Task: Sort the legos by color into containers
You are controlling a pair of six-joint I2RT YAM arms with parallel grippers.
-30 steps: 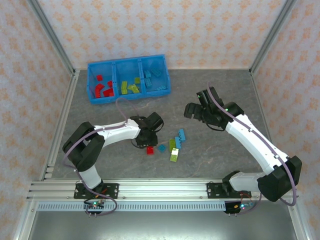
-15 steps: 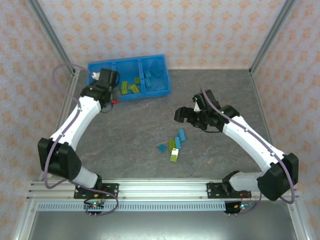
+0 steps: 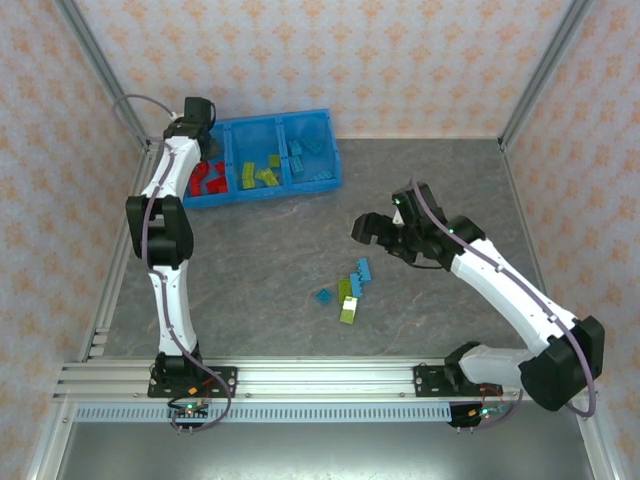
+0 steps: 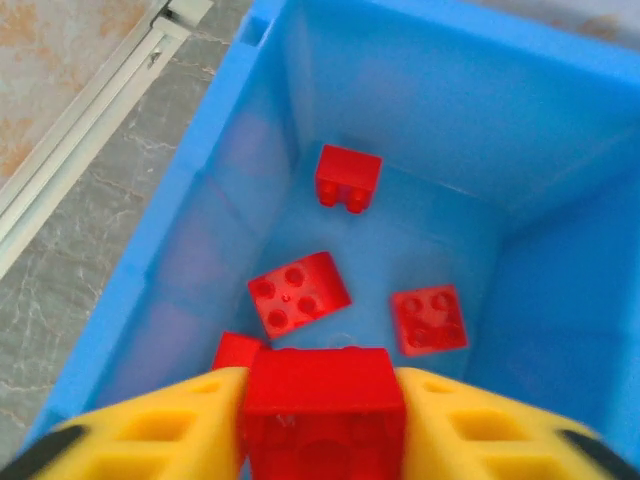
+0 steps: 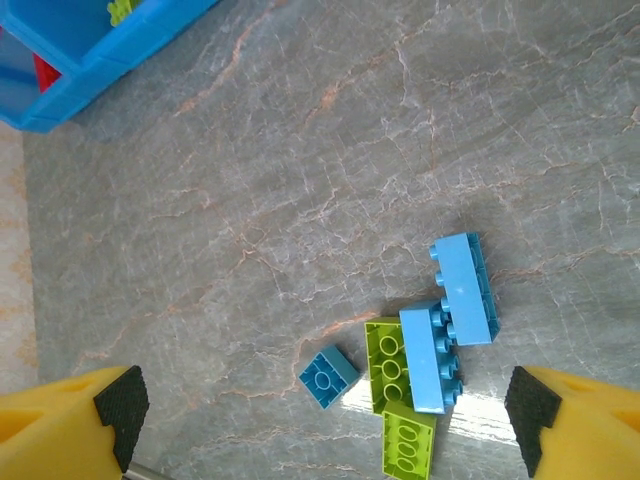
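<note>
My left gripper (image 4: 322, 425) hangs over the left compartment of the blue tray (image 3: 262, 122), shut on a red lego (image 4: 325, 385) that touches both yellow fingers. Below it lie red legos (image 4: 298, 292) (image 4: 428, 320) (image 4: 348, 178). The middle compartment holds green legos (image 3: 258, 173), the right one blue legos (image 3: 308, 160). On the table, two long blue legos (image 5: 465, 288) (image 5: 432, 358), two green legos (image 5: 385, 362) (image 5: 410, 445) and a small blue lego (image 5: 328, 377) lie together. My right gripper (image 3: 380, 230) hovers wide open just above and to the right of that pile.
The left arm (image 3: 160, 230) stretches along the left side rail up to the tray. A metal frame rail (image 4: 90, 130) runs beside the tray's left wall. Grey table surface (image 3: 260, 250) lies open between the tray and the pile.
The left arm lifted the red lego from the table's middle and carried it to the tray's left compartment. The right gripper shifted slightly left, toward the pile.
</note>
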